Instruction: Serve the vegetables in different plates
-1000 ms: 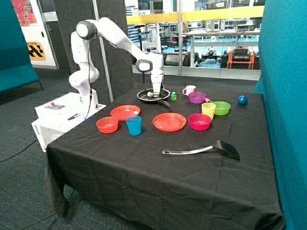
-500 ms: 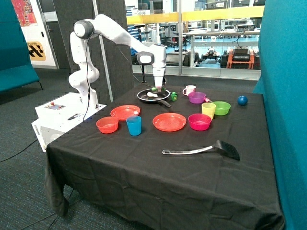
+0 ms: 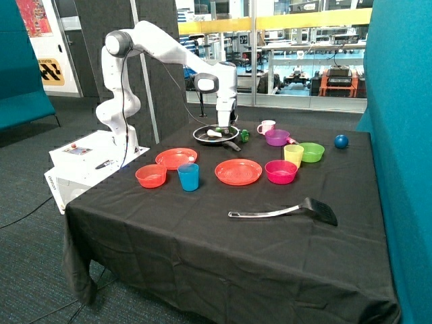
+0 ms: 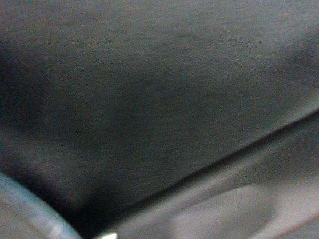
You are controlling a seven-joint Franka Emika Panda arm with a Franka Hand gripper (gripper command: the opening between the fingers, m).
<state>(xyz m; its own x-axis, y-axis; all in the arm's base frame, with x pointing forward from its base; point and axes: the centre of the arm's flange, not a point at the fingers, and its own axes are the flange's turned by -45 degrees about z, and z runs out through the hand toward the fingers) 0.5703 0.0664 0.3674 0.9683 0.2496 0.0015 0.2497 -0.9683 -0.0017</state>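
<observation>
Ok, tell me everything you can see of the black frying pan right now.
The frying pan is black, round and shallow, sitting flat on the black cloth at the table's far side, behind the two red-orange plates. Its dark handle points toward the nearer plate. The pale cream vegetable lies inside it. The gripper hangs just above the pan with something green at its tip; whether it grips that is unclear. A small green cube sits beside the pan.
</observation>
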